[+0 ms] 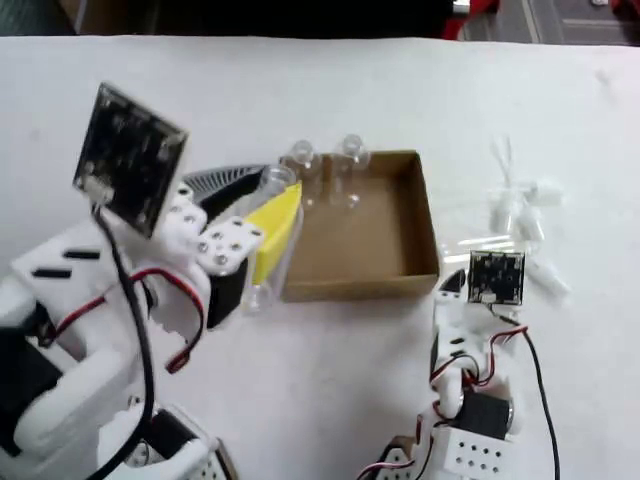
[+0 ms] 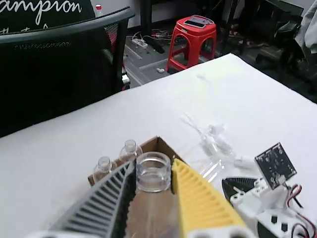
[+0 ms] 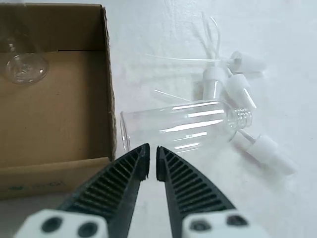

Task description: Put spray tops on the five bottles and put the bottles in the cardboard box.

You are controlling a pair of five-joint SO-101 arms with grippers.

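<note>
My left gripper (image 2: 154,184) is shut on a clear, capless bottle (image 2: 153,171), held above the table at the left edge of the cardboard box (image 1: 400,225); in the high view this bottle (image 1: 272,200) sits between the grey and yellow fingers. Two more clear bottles (image 1: 300,160) (image 1: 350,155) stand at the box's far left corner. Another bottle (image 3: 183,126) lies on its side just right of the box. My right gripper (image 3: 152,158) hovers right in front of it, slightly open and holding nothing. White spray tops (image 3: 237,84) with thin tubes lie beyond the lying bottle.
The box's brown floor (image 3: 54,114) is bare apart from the two bottles (image 3: 25,67) in its far left corner. A spray top (image 3: 270,148) lies near the lying bottle's neck. A black chair (image 2: 59,59) and a red stool (image 2: 193,34) stand beyond the table's far edge.
</note>
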